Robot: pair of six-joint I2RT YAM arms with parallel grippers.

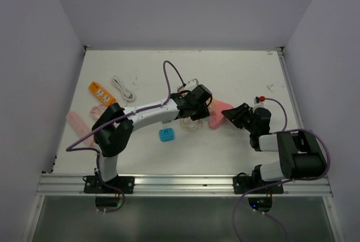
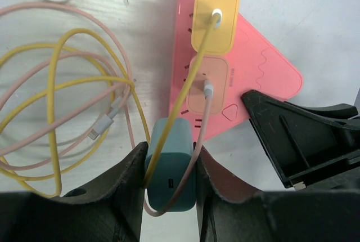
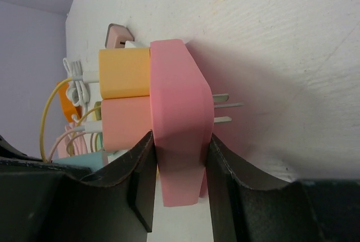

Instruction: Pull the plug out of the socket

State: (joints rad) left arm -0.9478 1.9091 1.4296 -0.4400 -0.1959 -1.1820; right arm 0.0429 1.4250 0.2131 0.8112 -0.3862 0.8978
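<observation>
My left gripper [image 2: 171,153] is pinched on the teal plug [image 2: 170,183], which sits at the near edge of the pink socket [image 2: 263,68], in line with the pink plug [image 2: 208,84] and the yellow plug [image 2: 214,16] seated in the socket's face; I cannot tell whether the teal plug's pins are free of the socket or not. To do this step well, I judge the pull should run straight away from the socket, along the pins, with no twist; the hold belongs on the plug's body, not its cord (the yellow cable [image 2: 53,129] drapes over the plug and could snag). My right gripper [image 3: 180,139] is clamped across the socket's thickness; its job, as I read it, is to brace the socket against the pull.

My left arm reaches in from left of the socket, stretched long and low over the table [image 1: 236,73], wrist camera looking onto the socket's face; my right arm is folded short to the right of the socket, fingers pointing left at it.
</observation>
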